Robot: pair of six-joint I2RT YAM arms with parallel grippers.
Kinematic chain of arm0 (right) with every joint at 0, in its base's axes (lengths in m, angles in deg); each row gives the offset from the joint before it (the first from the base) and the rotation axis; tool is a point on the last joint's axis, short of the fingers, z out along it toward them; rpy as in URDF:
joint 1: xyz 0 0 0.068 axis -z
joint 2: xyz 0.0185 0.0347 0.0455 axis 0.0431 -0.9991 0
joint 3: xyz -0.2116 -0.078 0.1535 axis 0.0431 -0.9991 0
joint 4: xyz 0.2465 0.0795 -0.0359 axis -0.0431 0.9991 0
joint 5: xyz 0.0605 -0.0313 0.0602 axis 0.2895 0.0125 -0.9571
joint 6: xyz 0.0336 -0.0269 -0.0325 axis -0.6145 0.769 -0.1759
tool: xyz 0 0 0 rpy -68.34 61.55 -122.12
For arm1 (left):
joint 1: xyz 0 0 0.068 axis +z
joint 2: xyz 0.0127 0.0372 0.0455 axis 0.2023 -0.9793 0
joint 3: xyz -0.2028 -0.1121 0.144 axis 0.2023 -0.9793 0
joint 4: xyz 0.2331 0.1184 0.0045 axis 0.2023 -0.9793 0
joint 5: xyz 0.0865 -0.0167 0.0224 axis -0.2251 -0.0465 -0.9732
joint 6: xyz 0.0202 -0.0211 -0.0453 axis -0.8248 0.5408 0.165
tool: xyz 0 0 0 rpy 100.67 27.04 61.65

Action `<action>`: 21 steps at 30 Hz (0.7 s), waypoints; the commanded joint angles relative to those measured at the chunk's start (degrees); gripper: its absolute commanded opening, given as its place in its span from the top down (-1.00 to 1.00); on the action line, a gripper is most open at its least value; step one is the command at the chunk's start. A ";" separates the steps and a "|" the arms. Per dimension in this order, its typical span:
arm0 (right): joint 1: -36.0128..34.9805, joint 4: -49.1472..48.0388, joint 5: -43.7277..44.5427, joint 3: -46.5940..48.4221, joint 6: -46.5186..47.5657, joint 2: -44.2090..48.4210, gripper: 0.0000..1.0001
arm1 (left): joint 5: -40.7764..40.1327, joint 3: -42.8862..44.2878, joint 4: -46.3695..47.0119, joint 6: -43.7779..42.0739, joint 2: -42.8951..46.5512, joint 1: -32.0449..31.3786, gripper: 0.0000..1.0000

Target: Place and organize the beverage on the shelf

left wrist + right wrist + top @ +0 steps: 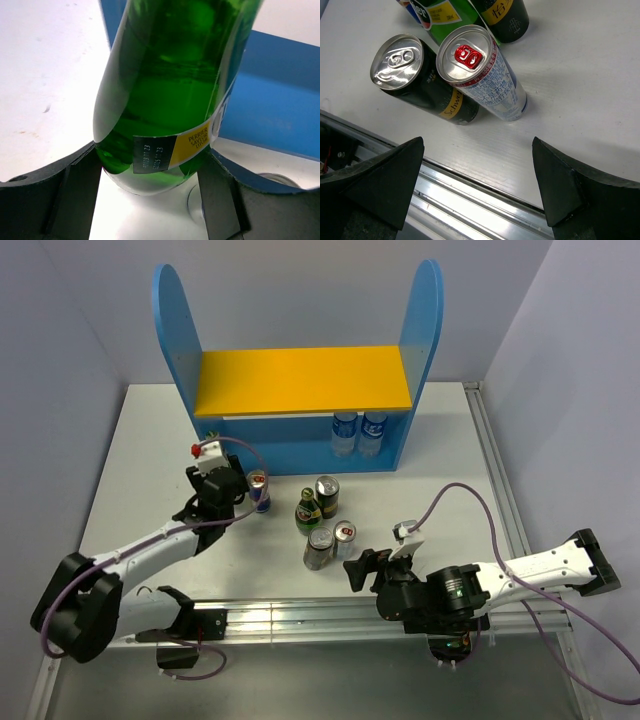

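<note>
In the left wrist view a green glass bottle with a yellow label fills the frame. My left gripper is shut on its lower body, and the bottle leans. From above, the left gripper stands in front of the shelf's left half and hides that bottle. Beside it stands a blue-silver can. A second green bottle, two dark cans and a silver can cluster mid-table. My right gripper hangs open near them, nothing between its fingers.
Two blue-labelled drinks stand on the shelf's lower level at the right. The yellow-orange upper board is bare. A metal rail runs along the table's front edge, right under the right gripper.
</note>
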 commanded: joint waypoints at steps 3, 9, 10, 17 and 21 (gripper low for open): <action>-0.42 -1.38 1.76 -0.38 0.09 0.58 -0.91 | 5.74 0.57 21.02 -0.93 -5.05 2.91 1.00; -0.33 -1.47 1.77 -0.12 0.35 -0.38 -0.91 | 8.20 3.29 27.71 -1.63 -13.85 3.62 0.99; -0.42 -1.55 1.77 -0.03 0.35 -0.56 -0.91 | 8.03 3.81 28.50 -1.46 -14.73 3.62 0.99; -0.33 -1.91 1.77 -0.12 0.70 -0.65 -0.91 | 8.47 4.43 33.86 -1.37 -19.38 4.85 0.99; -0.42 -2.17 1.77 -0.12 0.96 -0.91 -0.91 | 9.60 4.96 36.06 -1.28 -21.32 5.81 0.99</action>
